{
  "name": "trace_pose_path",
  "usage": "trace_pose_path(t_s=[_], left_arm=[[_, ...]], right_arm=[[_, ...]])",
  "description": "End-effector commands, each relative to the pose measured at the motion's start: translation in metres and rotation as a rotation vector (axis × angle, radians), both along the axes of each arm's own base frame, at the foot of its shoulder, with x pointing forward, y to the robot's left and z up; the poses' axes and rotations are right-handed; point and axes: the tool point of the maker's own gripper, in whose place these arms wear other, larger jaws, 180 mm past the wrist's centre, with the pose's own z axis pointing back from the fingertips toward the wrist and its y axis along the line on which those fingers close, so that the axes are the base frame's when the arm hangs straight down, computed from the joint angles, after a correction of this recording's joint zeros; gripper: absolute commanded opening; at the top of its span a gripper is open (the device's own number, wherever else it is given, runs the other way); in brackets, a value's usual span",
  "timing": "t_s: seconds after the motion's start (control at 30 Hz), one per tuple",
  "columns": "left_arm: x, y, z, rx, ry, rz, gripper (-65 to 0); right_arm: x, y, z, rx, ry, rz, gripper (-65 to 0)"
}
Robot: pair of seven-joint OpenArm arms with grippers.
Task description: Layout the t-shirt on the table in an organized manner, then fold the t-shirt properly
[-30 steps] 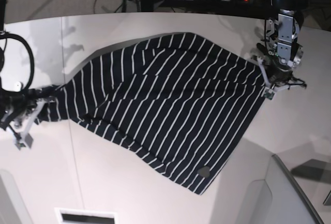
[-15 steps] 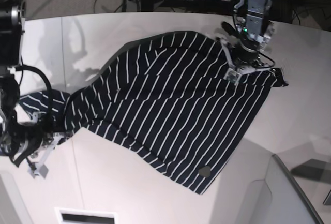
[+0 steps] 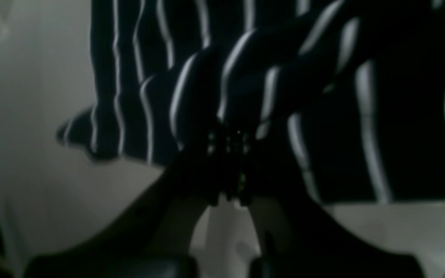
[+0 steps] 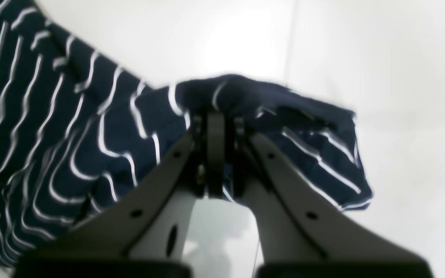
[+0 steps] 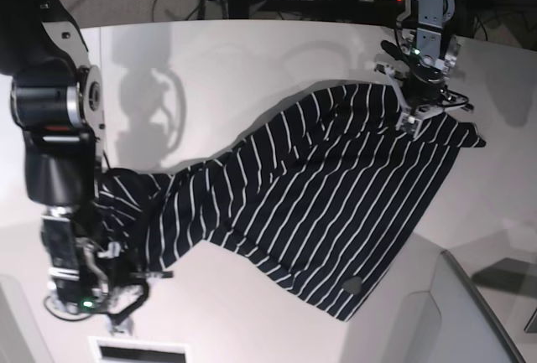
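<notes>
Between the two sets of fingers the t-shirt (image 5: 310, 204) lies stretched on a slant across the white counter (image 5: 210, 61), most of the body flat, a bunched fold near each grip. One set, on the left arm (image 5: 417, 110), is clenched on a gathered corner of cloth; its wrist view shows striped fabric (image 3: 245, 77) pinched right at the tips, with a short flap hanging just past them. The other set, on the right arm (image 5: 113, 292), is likewise clamped on the shirt (image 4: 245, 100); cloth humps over the tips and a loose flap droops to one side, with bare counter (image 4: 361, 46) beyond.

The step in hand looks like spreading the shirt flat before any folding. To do it well, I would keep both grips firm and draw the two ends apart evenly, low over the counter, so the cloth slides rather than lifts and curls. The crumpled sleeve area beside the right arm's fingers needs the most tension; pulling too hard from one side alone would likely skew the stripes further. A small dark patch (image 5: 356, 284) near the hem edge, well away from both grips, gives a handy check that the lower edge lies smooth.
</notes>
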Motion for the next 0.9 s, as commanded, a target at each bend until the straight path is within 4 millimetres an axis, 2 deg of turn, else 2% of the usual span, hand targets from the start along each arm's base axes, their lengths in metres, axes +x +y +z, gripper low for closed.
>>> trace_pose_path(t_s=[0.0,0.2,0.3,0.37,0.4,0.5,0.53,0.57,0.63,0.7,0.77,0.8,0.87], left_arm=[[0.009,0.007,0.015,0.02,-0.051,-0.001,-65.0],[0.011,0.0,0.04,0.035,-0.112,-0.031,-65.0],[0.012,-0.001,0.044,0.036,-0.122,-0.037,-65.0],[0.013,0.002,0.045,0.04,-0.125,-0.028,-65.0],[0.013,0.003,0.045,0.041,-0.126,-0.025,-65.0],[0.012,0.012,0.048,0.054,-0.129,-0.011,-65.0],[0.011,0.021,0.05,0.062,-0.134,0.011,-65.0],[0.01,0.029,0.053,0.07,-0.14,0.032,-65.0],[0.007,0.042,0.055,0.078,-0.144,0.069,-65.0],[0.011,0.052,0.06,0.088,-0.162,0.094,-65.0],[0.015,0.06,0.063,0.09,-0.174,0.12,-65.0],[0.017,0.062,0.062,0.088,-0.175,0.128,-65.0],[0.025,0.064,0.062,0.083,-0.183,0.134,-65.0]], right_arm=[[0.024,0.005,0.025,-0.006,-0.08,0.009,-64.4],[0.051,0.033,0.036,-0.008,-0.163,0.047,-64.4],[0.064,0.047,0.043,0.019,-0.249,0.058,-64.2],[0.071,0.044,0.042,0.013,-0.293,0.009,-62.1],[0.073,0.038,0.041,0.002,-0.303,-0.031,-57.8],[0.067,0.022,0.037,-0.026,-0.259,-0.085,-30.6],[0.064,0.011,0.039,-0.038,-0.237,-0.099,-23.9],[0.059,0.002,0.043,-0.039,-0.212,-0.114,-22.4],[0.041,-0.012,0.051,-0.013,-0.195,-0.111,-27.5],[0.01,-0.021,0.058,0.031,-0.215,-0.044,-32.3],[-0.024,-0.019,0.057,0.051,-0.229,0.035,-33.5],[-0.039,-0.018,0.05,0.058,-0.213,0.043,-33.5],[-0.068,-0.015,0.019,0.065,-0.142,0.045,-33.5]])
